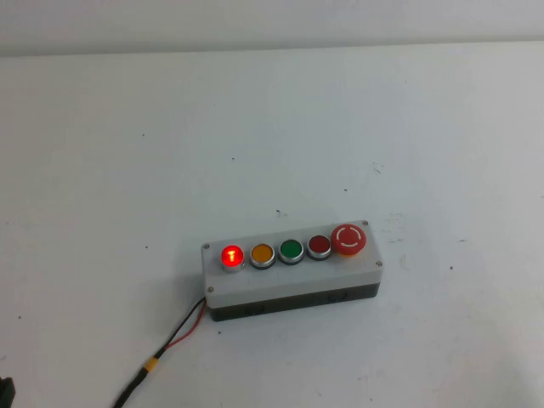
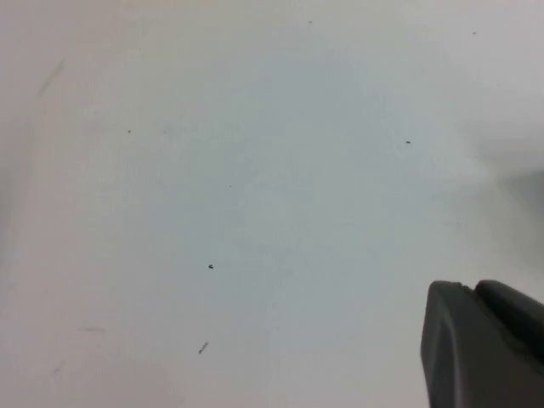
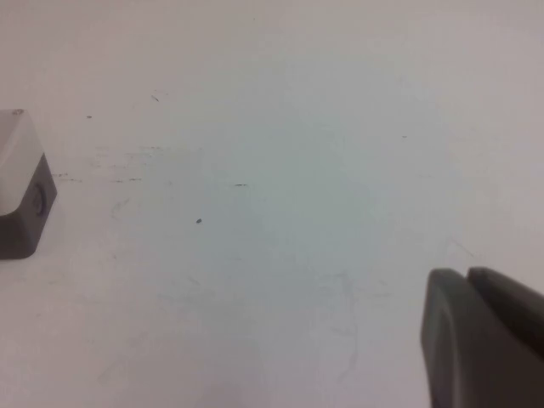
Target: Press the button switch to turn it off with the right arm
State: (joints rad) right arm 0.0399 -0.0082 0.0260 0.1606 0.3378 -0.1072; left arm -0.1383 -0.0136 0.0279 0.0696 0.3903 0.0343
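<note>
The button switch (image 1: 291, 274) is a light grey oblong box on a dark base, lying on the white table in the high view. Its leftmost red button (image 1: 230, 255) glows. Beside it come a yellow (image 1: 262, 253), a green (image 1: 291, 250) and a red button (image 1: 319, 246), then a bigger red mushroom button (image 1: 348, 239). Red and black wires (image 1: 183, 330) leave its left end. Only the tip of my left gripper shows in the high view. My right gripper (image 3: 466, 274) is shut and empty over bare table, with one end of the box (image 3: 21, 187) well off to its side. My left gripper (image 2: 469, 287) is shut and empty over bare table.
The white table (image 1: 127, 170) spreads around the box, with a pale wall behind its far edge. A small dark part (image 1: 4, 391) shows at the bottom left corner of the high view. The wires run toward the front edge.
</note>
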